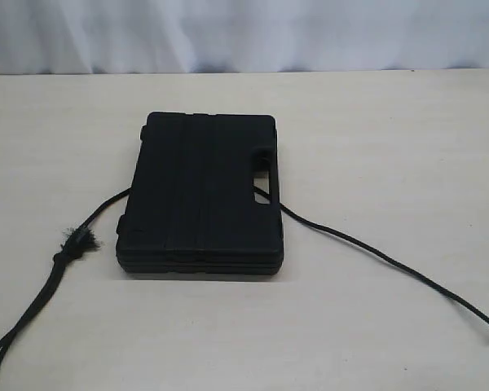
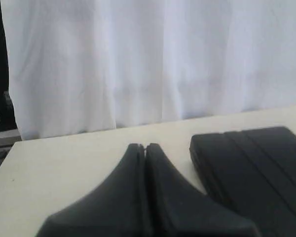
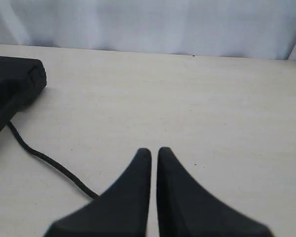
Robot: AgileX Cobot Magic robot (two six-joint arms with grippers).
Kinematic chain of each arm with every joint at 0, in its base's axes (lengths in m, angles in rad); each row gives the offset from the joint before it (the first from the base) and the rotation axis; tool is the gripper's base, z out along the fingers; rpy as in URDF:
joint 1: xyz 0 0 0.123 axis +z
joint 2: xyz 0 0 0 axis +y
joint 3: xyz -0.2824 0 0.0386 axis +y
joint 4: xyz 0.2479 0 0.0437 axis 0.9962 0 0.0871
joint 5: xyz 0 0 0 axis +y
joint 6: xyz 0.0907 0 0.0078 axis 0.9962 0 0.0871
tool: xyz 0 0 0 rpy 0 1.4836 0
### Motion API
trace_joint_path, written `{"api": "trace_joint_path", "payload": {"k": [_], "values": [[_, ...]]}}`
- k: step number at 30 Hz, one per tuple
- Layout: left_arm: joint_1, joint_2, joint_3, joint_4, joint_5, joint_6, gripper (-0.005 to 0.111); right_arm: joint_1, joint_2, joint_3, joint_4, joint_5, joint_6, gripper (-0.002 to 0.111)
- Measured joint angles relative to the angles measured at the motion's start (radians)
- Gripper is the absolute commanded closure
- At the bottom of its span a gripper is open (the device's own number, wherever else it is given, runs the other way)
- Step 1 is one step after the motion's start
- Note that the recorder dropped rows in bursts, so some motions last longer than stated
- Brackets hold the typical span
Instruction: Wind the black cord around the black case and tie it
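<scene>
Black cord: emerged both sides of black case, flat at table ctr; knotted end trailed left, long run went right from handle side.
Nearer arm: right gripper, cord run just beside its tips.
Grip state: right & left gripper both pinched closed, empty.

The pale table carried the black case, lying flat. The black cord trailed out from both of its sides.
</scene>
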Motion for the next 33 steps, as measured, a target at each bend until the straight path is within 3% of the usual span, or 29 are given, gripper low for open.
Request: {"api": "trace_joint_path", "payload": {"k": [5, 11, 24, 29, 33], "values": [[0.000, 0.000, 0.000, -0.056, -0.073, -0.009, 0.107, 0.000, 0.000, 0.000, -0.043, -0.064, 0.008, 0.104], [0.000, 0.000, 0.000, -0.229, -0.110, -0.022, 0.107, 0.000, 0.000, 0.000, 0.280, -0.257, 0.058, 0.104], [0.000, 0.000, 0.000, -0.386, -0.137, -0.025, 0.107, 0.000, 0.000, 0.000, 0.656, -0.521, 0.125, 0.104], [0.000, 0.000, 0.000, -0.416, -0.239, -0.070, 0.107, 0.000, 0.009, 0.000, 0.629, -0.744, 0.402, 0.104], [0.000, 0.000, 0.000, -0.420, -0.316, -0.132, 0.107, 0.000, 0.131, -0.088, 0.374, -0.792, 0.525, 0.104]]}}
